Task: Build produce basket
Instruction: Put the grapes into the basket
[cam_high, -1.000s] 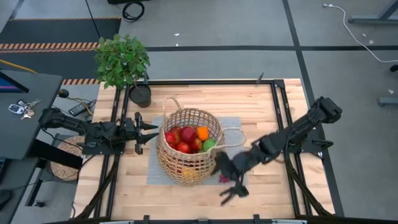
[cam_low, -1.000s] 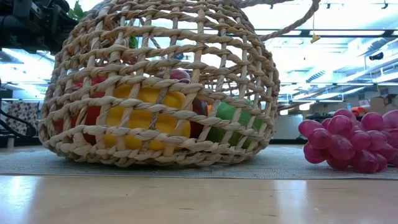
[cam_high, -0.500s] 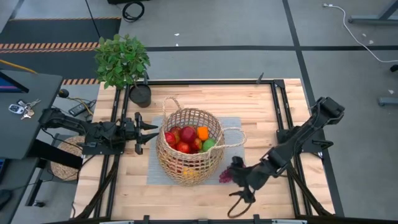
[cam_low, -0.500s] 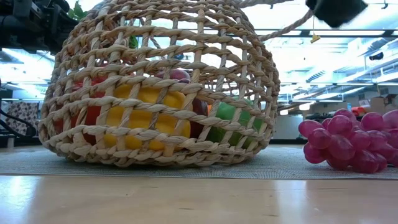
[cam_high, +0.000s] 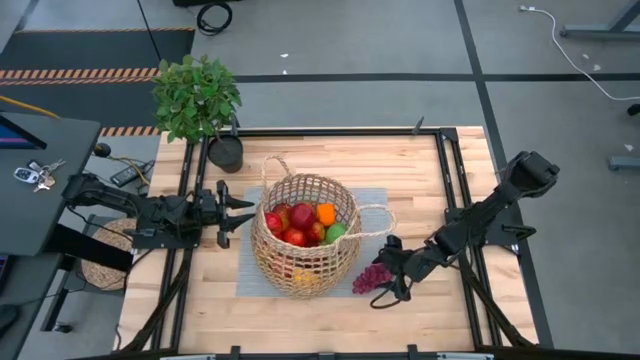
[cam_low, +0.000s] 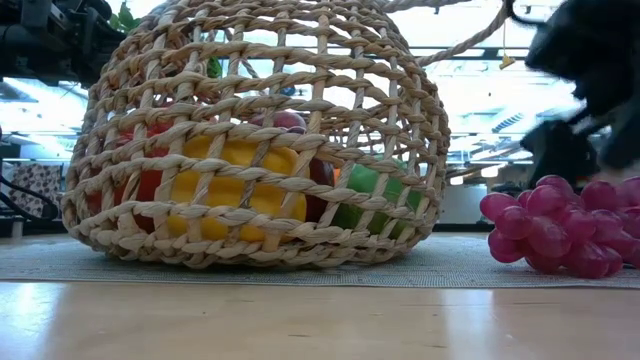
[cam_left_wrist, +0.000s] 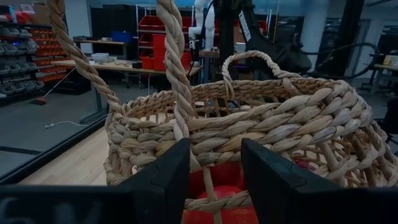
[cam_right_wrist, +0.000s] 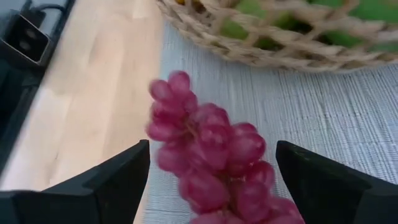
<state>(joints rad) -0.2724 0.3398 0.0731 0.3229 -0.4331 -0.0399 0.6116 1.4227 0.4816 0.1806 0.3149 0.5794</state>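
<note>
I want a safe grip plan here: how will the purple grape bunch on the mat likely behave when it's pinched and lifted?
The grape bunch is a lumpy cluster of round, glossy grapes, so fingers could slip between them. Lifted by one end, it would probably dangle rather than stay stiff. It looks unlikely to roll, lying flat on the mat. The right gripper, open, straddles it.

A workshop or robotics lab is shown: red storage shelves (cam_left_wrist: 163, 46), worktables (cam_left_wrist: 112, 63) and a concrete floor (cam_high: 350, 40) with hazard tape (cam_high: 80, 74) are seen.

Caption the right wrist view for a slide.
Open right gripper straddling the purple grapes on the grey mat, beside the filled basket.
</note>
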